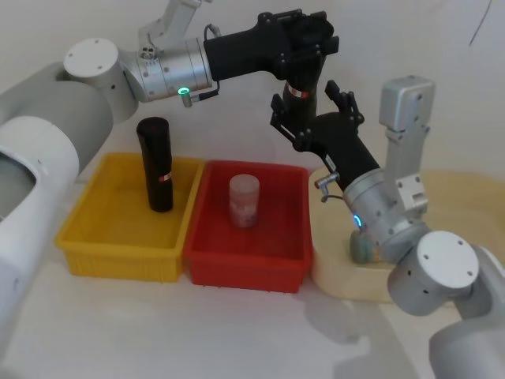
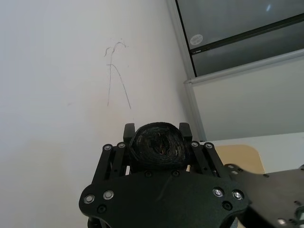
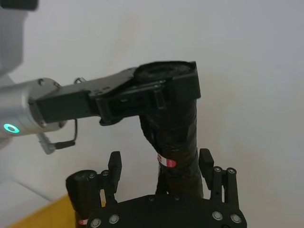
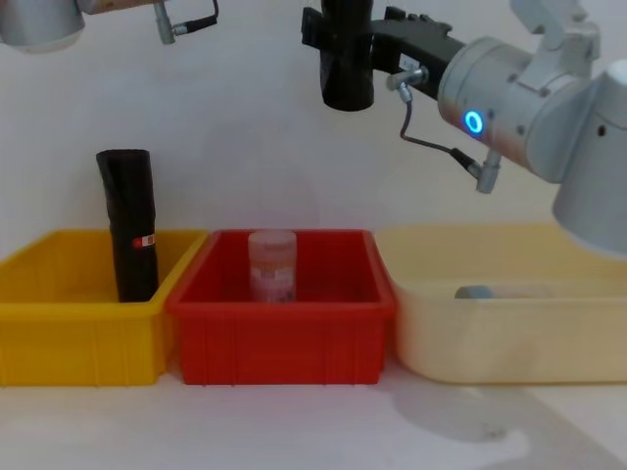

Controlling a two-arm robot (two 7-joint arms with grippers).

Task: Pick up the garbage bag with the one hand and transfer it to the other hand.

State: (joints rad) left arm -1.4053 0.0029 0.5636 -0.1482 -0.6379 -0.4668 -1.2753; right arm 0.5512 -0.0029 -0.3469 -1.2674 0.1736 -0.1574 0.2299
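The left gripper, the one with the teal-green light ring on its wrist, is raised high above the red bin and clenched on the top end of the garbage bag. In the left wrist view the roll's coiled end sits squeezed between the two fingers. The bag hangs roughly upright from that grip, clear of the bins, with its red-and-white label band low on the roll.

The right gripper, with the blue ring, reaches up from below with its jaws spread on either side of the bag's lower part. In the right wrist view one of its fingers stands just beside the roll, while the other has a clear gap to it, so it has not closed on the bag.

Below, a taller black roll stands in the yellow bin. A pale translucent container stands in the red bin, and a cream bin sits to the right
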